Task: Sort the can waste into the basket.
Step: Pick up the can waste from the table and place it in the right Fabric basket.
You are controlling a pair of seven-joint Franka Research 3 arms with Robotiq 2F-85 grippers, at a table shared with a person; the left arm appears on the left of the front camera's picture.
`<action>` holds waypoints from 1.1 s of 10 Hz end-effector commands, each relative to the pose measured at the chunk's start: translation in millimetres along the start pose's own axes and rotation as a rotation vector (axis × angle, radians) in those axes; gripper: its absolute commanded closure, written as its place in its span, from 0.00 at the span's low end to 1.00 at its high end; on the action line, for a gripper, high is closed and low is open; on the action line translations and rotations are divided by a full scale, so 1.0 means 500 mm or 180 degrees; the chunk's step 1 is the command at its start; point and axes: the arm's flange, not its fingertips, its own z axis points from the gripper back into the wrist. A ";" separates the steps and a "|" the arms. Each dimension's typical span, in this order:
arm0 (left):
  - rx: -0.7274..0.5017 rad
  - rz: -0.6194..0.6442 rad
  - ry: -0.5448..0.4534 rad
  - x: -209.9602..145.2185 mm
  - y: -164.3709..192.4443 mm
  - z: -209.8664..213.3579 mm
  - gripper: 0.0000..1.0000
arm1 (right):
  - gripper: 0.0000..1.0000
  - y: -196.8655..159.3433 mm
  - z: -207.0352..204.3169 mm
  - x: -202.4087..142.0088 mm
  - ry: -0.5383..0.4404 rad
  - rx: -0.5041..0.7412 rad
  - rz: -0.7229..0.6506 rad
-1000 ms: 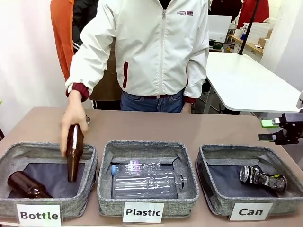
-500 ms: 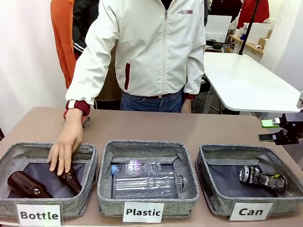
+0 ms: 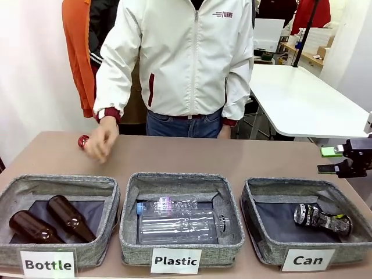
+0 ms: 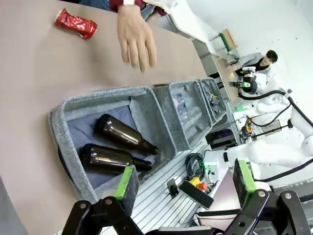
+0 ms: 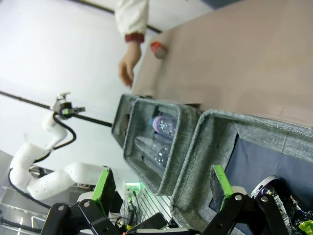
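Brown glass bottles [image 3: 70, 216] are what changed. Half a second back, the person's hand [image 3: 102, 139] was down in the grey fabric Bottle bin [image 3: 58, 181] laying the second one in. Now both lie side by side on the dark lining, and the hand has come up over the brown table [image 3: 232, 157], right beside the red dented can [image 3: 83, 141]. Nothing else moved: the black can with the silver top [image 3: 321, 218] lies on its side in the grey fabric Can basket [image 3: 290, 183], same spot as before.

From the front we only get the red can's end, because the hand covers the rest. The left wrist view gives us the whole crumpled can, lying on the table just clear of the fingers. That view also shows the left gripper [image 4: 185, 178] with its green-padded fingers spread wide and nothing between them. The right gripper [image 5: 161, 183] is the same, gaping and empty, looking down at the Can basket's near corner.

In the front view the right arm is cut off by the picture's edge. We can't read the print on the black can. In the right wrist view that can is partly cut off at the bottom edge.
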 end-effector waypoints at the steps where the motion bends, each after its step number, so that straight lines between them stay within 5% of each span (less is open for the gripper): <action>1: 0.0279 -0.0126 0.0005 0.021 -0.019 -0.045 0.00 | 0.00 0.000 0.004 0.000 0.0014 0.0024 0.0074; 4: 0.0977 -0.0358 0.0451 0.133 -0.066 -0.204 0.00 | 0.00 0.000 0.004 0.000 0.0014 0.0024 0.0074; 9: 0.2160 -0.0722 0.0753 0.291 -0.049 -0.489 0.00 | 0.00 0.000 0.004 0.000 0.0014 0.0024 0.0074; 11: 0.2337 -0.0329 0.0965 0.382 -0.016 -0.572 0.00 | 0.00 0.000 0.004 0.000 0.0014 0.0024 0.0074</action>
